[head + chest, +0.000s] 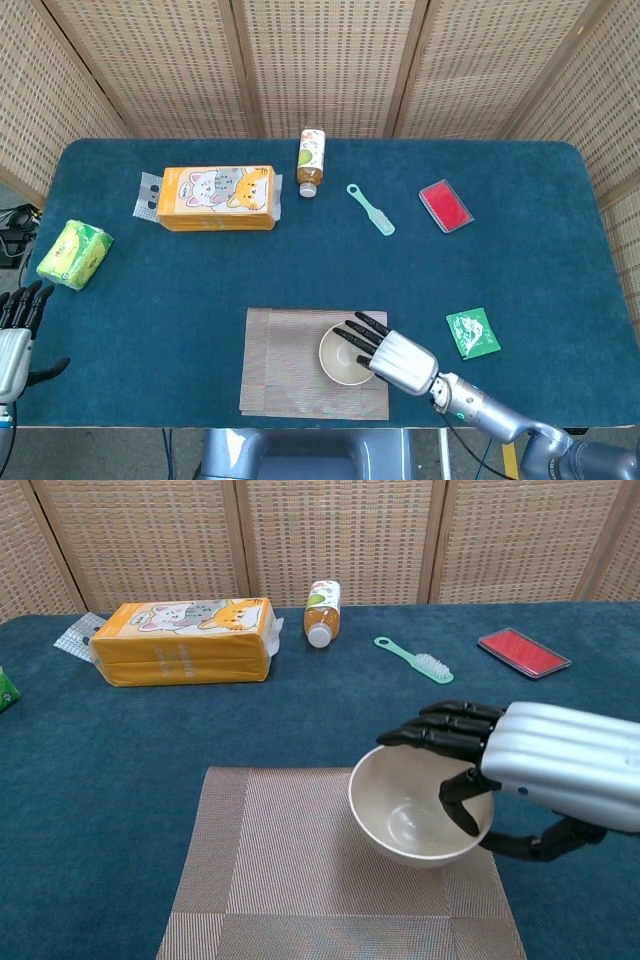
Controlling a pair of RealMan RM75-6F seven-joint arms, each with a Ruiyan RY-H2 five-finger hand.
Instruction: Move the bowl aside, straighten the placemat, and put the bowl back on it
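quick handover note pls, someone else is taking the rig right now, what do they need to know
Right hand: over the bowl, a dark digit inside the rim and the thumb outside the near wall, apparently gripping it.
Left hand: off the table's left edge, fingers apart, holding nothing.
Bowl: on the right part of the placemat; whether it is lifted clear cannot be told.
Placemat: near the front edge of the table, slightly skewed.
Done: hand placed on the bowl.
Left: move the bowl aside, straighten the placemat, put the bowl back on it.
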